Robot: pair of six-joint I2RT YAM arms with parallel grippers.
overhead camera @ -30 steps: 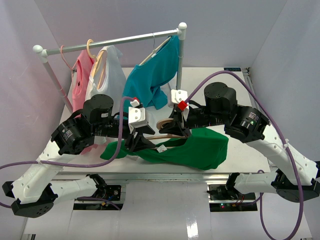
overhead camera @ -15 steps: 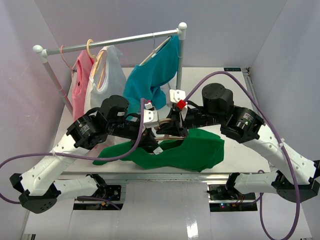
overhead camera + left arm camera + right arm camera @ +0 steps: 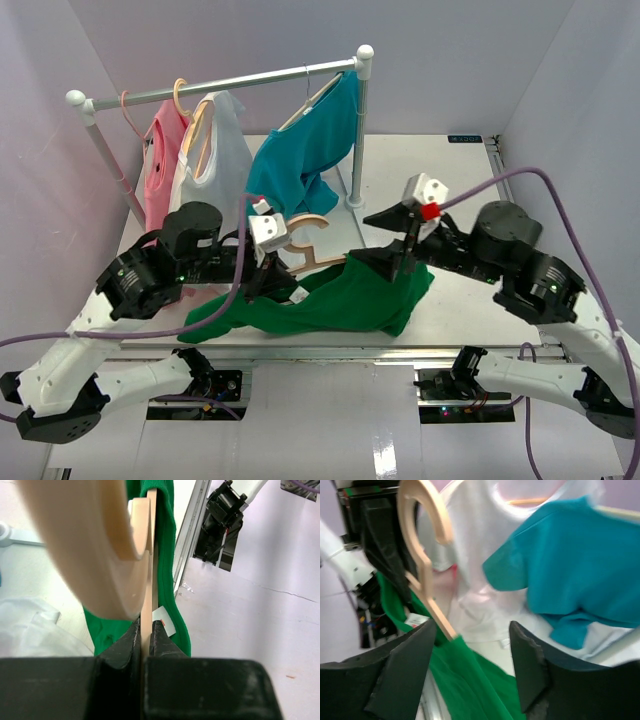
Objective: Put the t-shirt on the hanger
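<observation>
Draping t-shirt [image 3: 345, 300], hanger [image 3: 312, 258] arms probably hidden

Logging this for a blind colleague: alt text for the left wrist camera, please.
The left tool is clamped shut on the thin edge of a pale wooden hanger, seen edge-on with its thick hook looming at upper left. A green t-shirt drapes along the hanger beyond the tool, with a white label showing just past it.
</observation>
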